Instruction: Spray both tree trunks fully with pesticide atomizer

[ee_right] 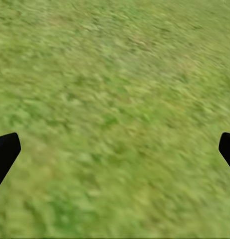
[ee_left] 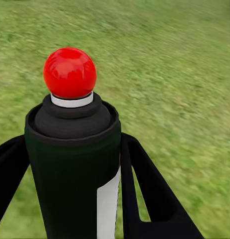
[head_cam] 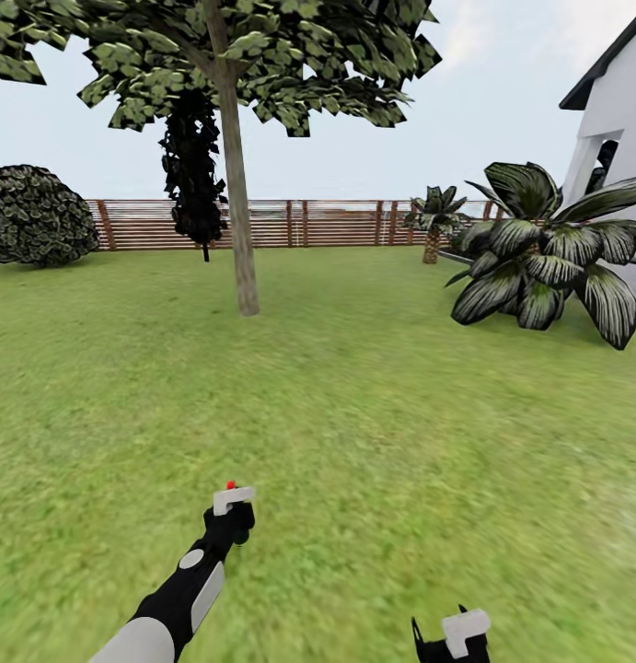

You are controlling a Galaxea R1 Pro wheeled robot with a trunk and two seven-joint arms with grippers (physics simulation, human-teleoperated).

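Near-black cylindrical pesticide atomizer (ee_left: 70, 174) with a glossy red ball top sits clamped between the black fingers (ee_left: 149, 194) of the left pincer (head_cam: 227, 517), held over the green lawn (head_cam: 373, 414) well short of the grey-brown tree trunk (head_cam: 239, 221). Right pincer (head_cam: 451, 637), further from that trunk, is spread wide and empty. Brown slatted wooden fence (head_cam: 336, 224) runs behind the trunk.
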